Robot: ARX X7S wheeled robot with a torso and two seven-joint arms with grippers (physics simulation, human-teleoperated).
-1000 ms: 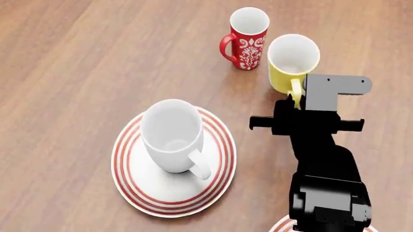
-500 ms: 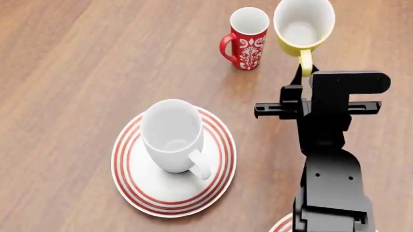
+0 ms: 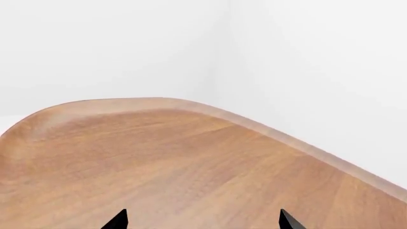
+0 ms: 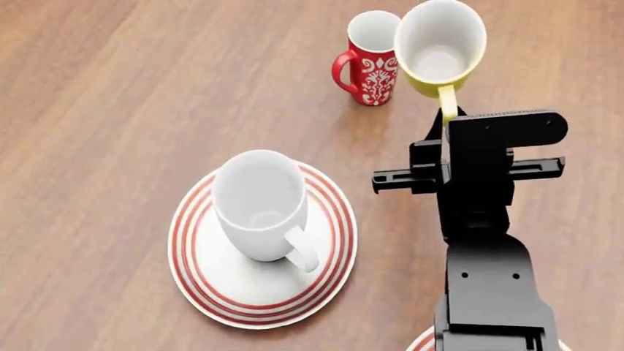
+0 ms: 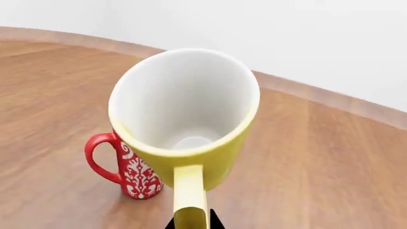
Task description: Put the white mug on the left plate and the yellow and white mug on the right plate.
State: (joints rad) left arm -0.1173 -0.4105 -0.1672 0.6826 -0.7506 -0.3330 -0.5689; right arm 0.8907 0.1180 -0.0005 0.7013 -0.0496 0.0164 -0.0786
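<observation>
The white mug (image 4: 261,205) stands upright on the left plate (image 4: 210,289), a white plate with red rings. My right gripper (image 4: 449,117) is shut on the handle of the yellow and white mug (image 4: 439,47) and holds it lifted above the table, next to the red mug. In the right wrist view the yellow and white mug (image 5: 190,119) fills the middle, its handle pinched between my right gripper (image 5: 190,224). Only a sliver of the right plate (image 4: 421,341) shows at the bottom edge, under my right arm. My left gripper (image 3: 202,220) is open over bare wood, away from the mugs.
A red mug with a white floral pattern (image 4: 370,62) stands at the back, just left of the lifted yellow mug, and also shows in the right wrist view (image 5: 130,167). The wooden table's edge (image 3: 210,112) shows in the left wrist view against white walls.
My right gripper has lifted the yellow and white mug off the table by its handle and raised it, then shifted it slightly left toward the red mug. The white mug has not moved.
</observation>
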